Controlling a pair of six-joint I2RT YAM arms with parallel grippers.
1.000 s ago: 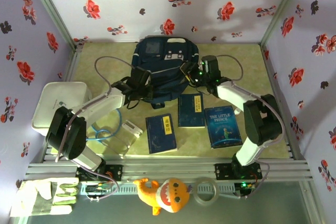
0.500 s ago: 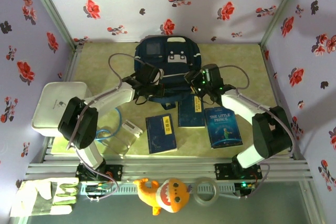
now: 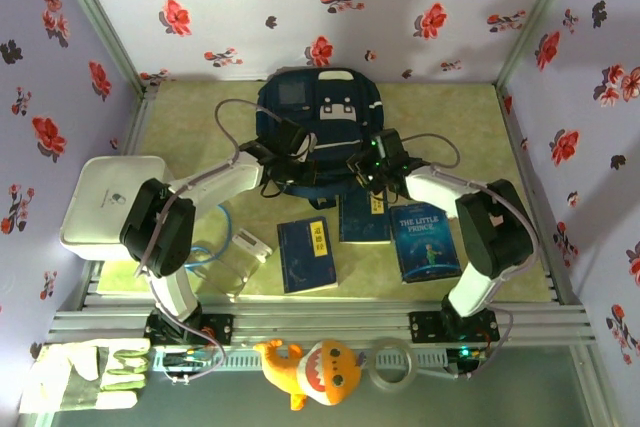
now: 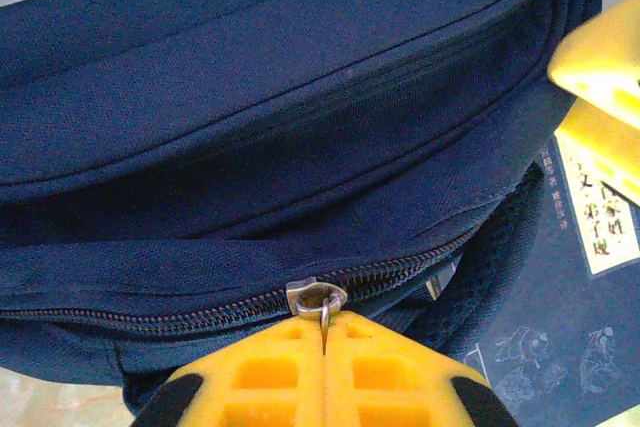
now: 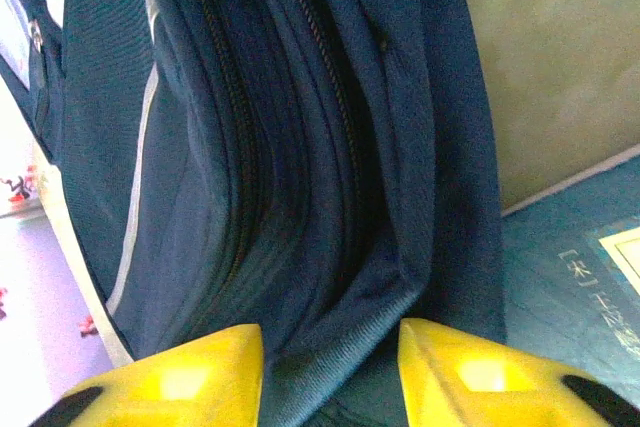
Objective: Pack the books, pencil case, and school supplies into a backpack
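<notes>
Left wrist view, navy backpack [image 4: 300, 97], left tool [image 4: 322, 335] pinching zipper pull [image 4: 318, 299], right tool [image 5: 325, 367] parted

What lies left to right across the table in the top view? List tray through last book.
White tray, small white object, navy book with yellow strip, second navy book, The Little Prince book.

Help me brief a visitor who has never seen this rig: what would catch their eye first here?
A navy backpack lies at the far middle of the table. At its near edge the left claw is shut on a zipper pull, while the right claw stands open astride the fabric edge. Three blue books lie flat just in front.
</notes>
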